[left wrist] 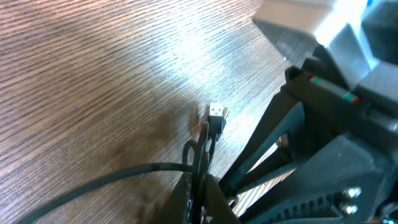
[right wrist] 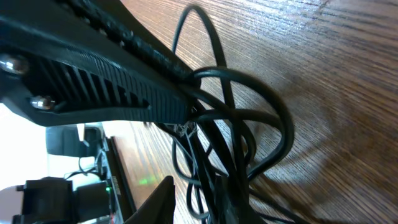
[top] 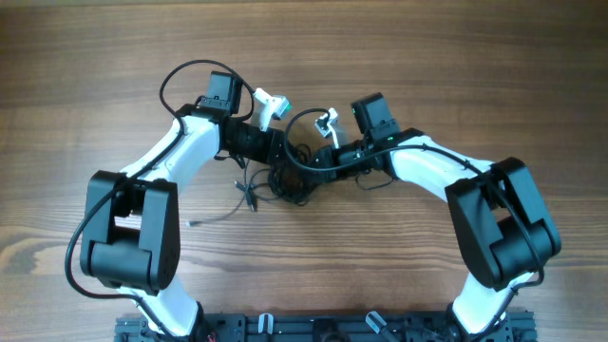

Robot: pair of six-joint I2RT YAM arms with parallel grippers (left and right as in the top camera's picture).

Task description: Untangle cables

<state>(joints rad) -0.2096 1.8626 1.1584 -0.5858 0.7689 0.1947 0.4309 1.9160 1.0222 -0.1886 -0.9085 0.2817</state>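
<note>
Two arms [top: 133, 228] rise nearest the overhead camera, one on each side of the wooden table [top: 85, 57], and both bend inward to meet at its middle. Each carries one gripper. On the left, the left gripper [top: 277, 160] has its fingers pressed together on the cables [top: 293, 185], one dark knot lying between the two grippers. How many strands make up the knot cannot be counted. Two thin tails [top: 245, 195] trail out of it to the left. One metal plug [left wrist: 216, 112] shows in the left wrist view, held up above the wood at the left gripper's fingertips. On the right, the right gripper [right wrist: 177, 149] has its two fingers [right wrist: 112, 87] somewhat apart, with several loops between them; the upper finger touches the loops.
</note>
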